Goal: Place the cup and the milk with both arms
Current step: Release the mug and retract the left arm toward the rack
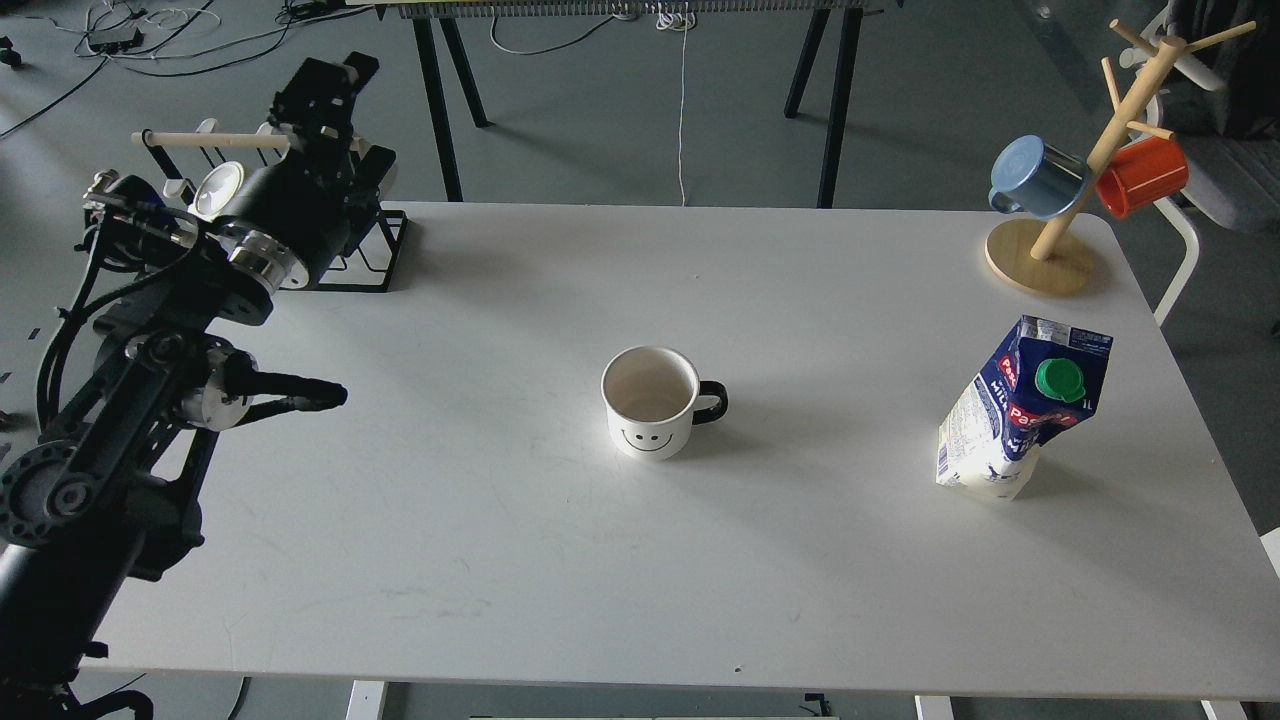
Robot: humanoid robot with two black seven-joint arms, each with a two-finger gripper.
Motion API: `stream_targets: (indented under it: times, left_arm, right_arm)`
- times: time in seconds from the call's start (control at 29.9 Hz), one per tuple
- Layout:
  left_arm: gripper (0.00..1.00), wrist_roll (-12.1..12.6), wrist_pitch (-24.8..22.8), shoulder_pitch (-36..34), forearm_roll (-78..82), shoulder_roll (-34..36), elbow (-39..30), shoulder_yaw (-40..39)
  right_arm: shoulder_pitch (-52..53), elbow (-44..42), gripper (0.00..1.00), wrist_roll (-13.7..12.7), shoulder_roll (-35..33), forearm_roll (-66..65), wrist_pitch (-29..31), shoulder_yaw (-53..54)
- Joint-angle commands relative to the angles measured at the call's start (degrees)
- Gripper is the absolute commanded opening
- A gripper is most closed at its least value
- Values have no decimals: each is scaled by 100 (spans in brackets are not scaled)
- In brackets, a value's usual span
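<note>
A white cup (649,402) with a smiley face and a black handle stands upright and alone at the middle of the white table (800,560). A crumpled blue and white milk carton (1022,408) with a green cap stands near the table's right edge. My left gripper (325,80) is raised over the back left corner, far from the cup. It is dark and seen from behind, so its fingers cannot be told apart. Nothing shows in it. My right arm is out of view.
A black wire rack (375,250) with white mugs stands at the back left, partly hidden by my left arm. A wooden mug tree (1040,262) with a blue mug (1035,178) and an orange mug (1142,176) stands at the back right.
</note>
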Motion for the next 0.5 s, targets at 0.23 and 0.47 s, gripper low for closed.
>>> stream_targets:
  times: [0.23,0.47]
  left_arm:
    - [99,-14,-152,119,-291,-24,-9,-216]
    - [99,-14,-152,171,-291,-41,-18,-198]
  right_arm:
    - [-2140,351,98,19,-309,1600,22,461]
    - [-3494,764,98,133,-309,1732,22,735]
